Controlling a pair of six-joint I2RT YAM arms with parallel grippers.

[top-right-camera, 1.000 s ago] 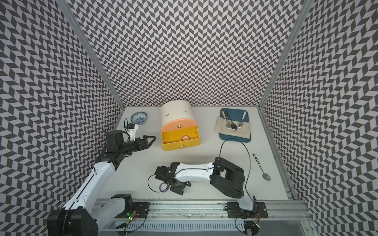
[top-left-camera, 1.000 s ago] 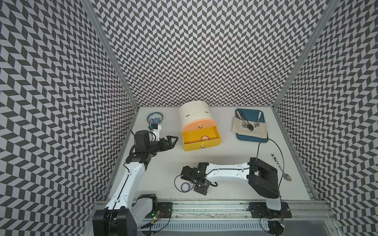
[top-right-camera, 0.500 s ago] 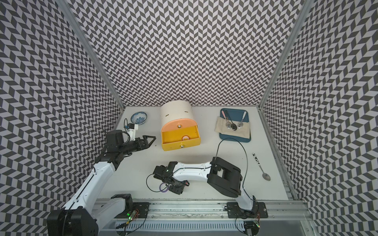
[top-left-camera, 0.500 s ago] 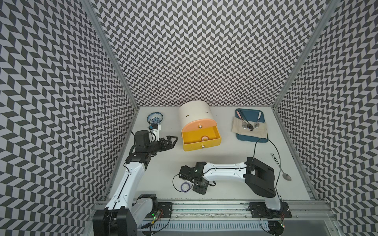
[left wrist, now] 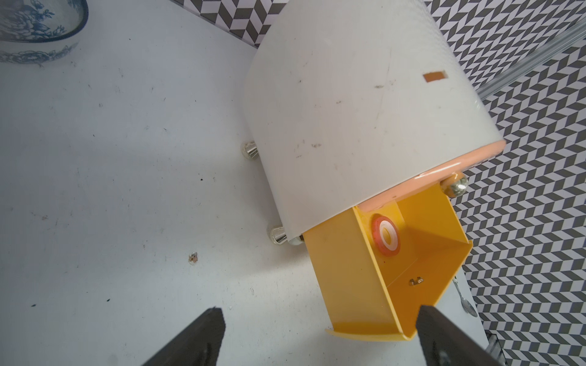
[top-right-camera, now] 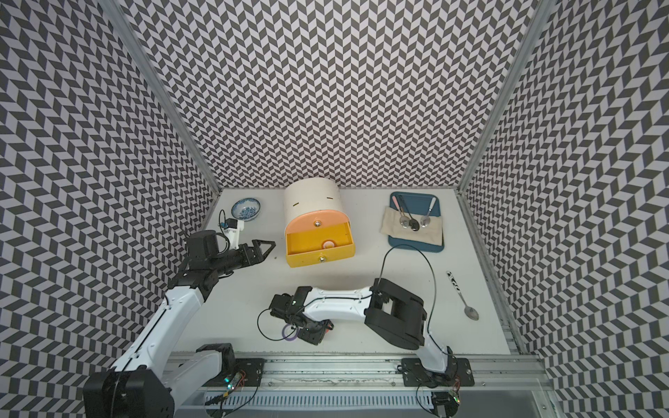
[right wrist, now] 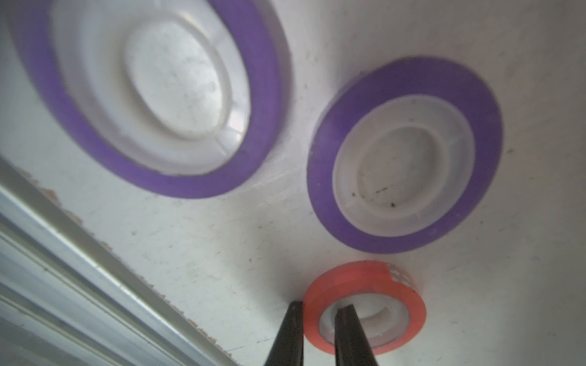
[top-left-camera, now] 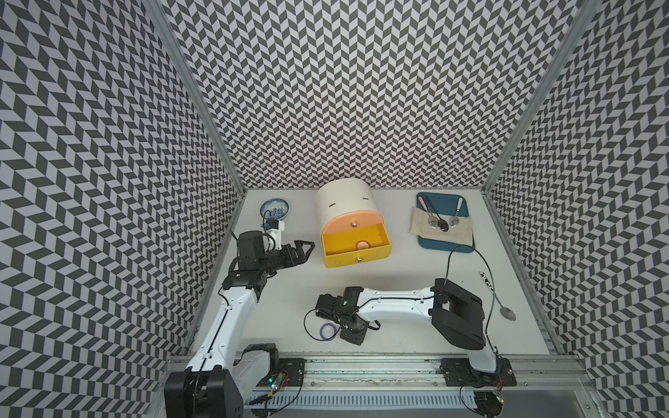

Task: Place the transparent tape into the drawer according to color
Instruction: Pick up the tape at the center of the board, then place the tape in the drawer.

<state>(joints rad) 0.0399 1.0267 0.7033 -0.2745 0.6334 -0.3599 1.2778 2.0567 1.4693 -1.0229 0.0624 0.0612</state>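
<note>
A red-pink tape ring (right wrist: pixel 409 317) lay at the lower middle of the right wrist view, and the right hand (right wrist: pixel 320 305) was closed on its wall, one finger inside the white core and the other outside it. Whether the ring had left the counter (right wrist: pixel 222 253) could not be told from that close view. Two purple rings (right wrist: pixel 406 155) (right wrist: pixel 152 95) lay flat just above it in that frame, apart from each other. In both top views this group sat low and centre, with one purple ring (top-left-camera: pixel 327 330) showing beside the hand's dark body (top-left-camera: pixel 353 331). Further up the frame stood the white cabinet (top-left-camera: pixel 344 202), its peach drawer front (top-left-camera: pixel 353 220) closed and its yellow drawer (top-left-camera: pixel 356 249) pulled out, holding one orange-red ring (top-left-camera: pixel 363 245) near its right wall. The left hand (top-left-camera: pixel 307 246) hung left of that drawer, spread wide and holding nothing. A blue-and-white bowl (top-left-camera: pixel 274 209) stood at the upper left of the counter, a blue tray (top-left-camera: pixel 445 246) with a cloth and spoons at the upper right, and a loose spoon (top-left-camera: pixel 496 300) lay below the tray.
</note>
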